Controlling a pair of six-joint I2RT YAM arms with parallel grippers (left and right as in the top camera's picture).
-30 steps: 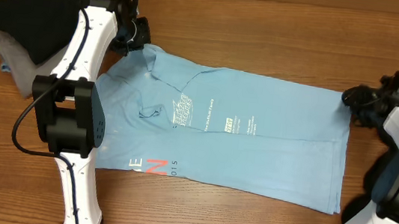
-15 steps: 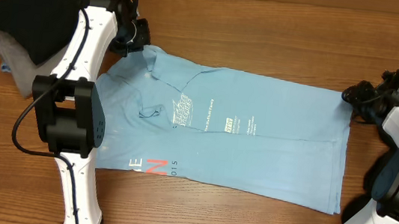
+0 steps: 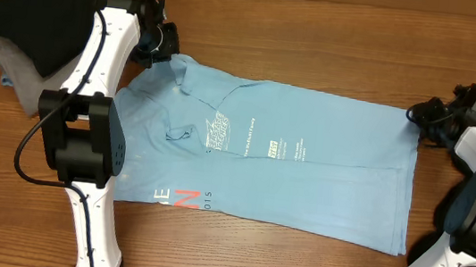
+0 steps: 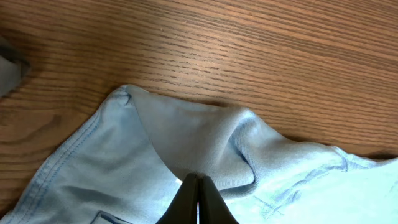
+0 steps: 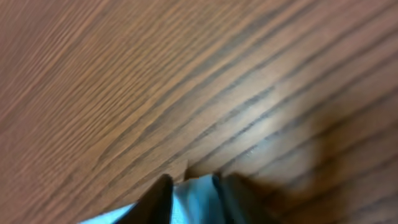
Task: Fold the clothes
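Observation:
The light blue T-shirt (image 3: 304, 186) lies spread flat across the table, its white print and red-and-white letters facing up. My left gripper (image 3: 164, 53) is at the shirt's far left corner. In the left wrist view its jaws (image 4: 198, 177) are pressed together, with a raised fold of blue cloth (image 4: 186, 140) pinched at their tips. My right gripper (image 3: 415, 113) sits at the shirt's far right corner. In the right wrist view its two dark fingers (image 5: 193, 183) have closed in on a tongue of blue cloth (image 5: 194, 200) that fills the gap between them.
A folded black garment (image 3: 40, 12) lies at the far left on top of a grey one (image 3: 2, 57), just beyond the left arm. Bare wooden tabletop (image 3: 321, 35) surrounds the shirt. The right arm's base stands at the near right.
The right gripper's jaws have narrowed onto the shirt's far right corner. The left gripper and the shirt have not visibly moved.

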